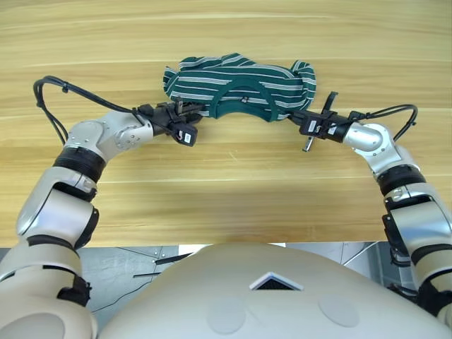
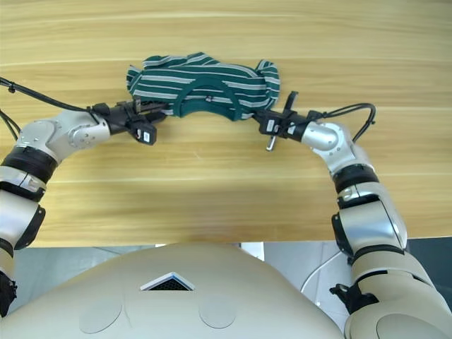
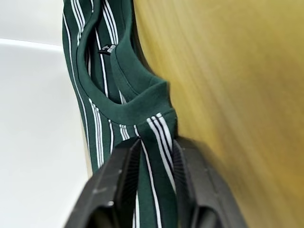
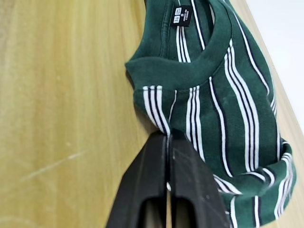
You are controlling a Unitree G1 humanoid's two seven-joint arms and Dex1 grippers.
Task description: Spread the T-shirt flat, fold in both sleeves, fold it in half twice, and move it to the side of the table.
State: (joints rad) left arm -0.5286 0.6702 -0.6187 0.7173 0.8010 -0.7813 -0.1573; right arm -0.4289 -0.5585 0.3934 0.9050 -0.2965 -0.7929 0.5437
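Observation:
A dark green T-shirt point(image 1: 240, 86) with white stripes lies bunched on the wooden table point(image 1: 226, 183), its collar facing me. My left gripper point(image 1: 192, 110) is shut on the shirt's left shoulder by the collar; the left wrist view shows striped cloth point(image 3: 154, 156) pinched between its black fingers point(image 3: 114, 185). At the other end of the collar, my right gripper point(image 1: 295, 115) is shut on the right shoulder, and the right wrist view shows its fingers point(image 4: 147, 185) closed on the cloth edge point(image 4: 156, 118). The shirt's lower part is folded under and hidden.
Bare wood stretches all around the shirt, far side and near side alike. The table's near edge point(image 1: 141, 244) runs just in front of my torso, with floor below it. Black cables point(image 1: 56, 92) loop off both wrists.

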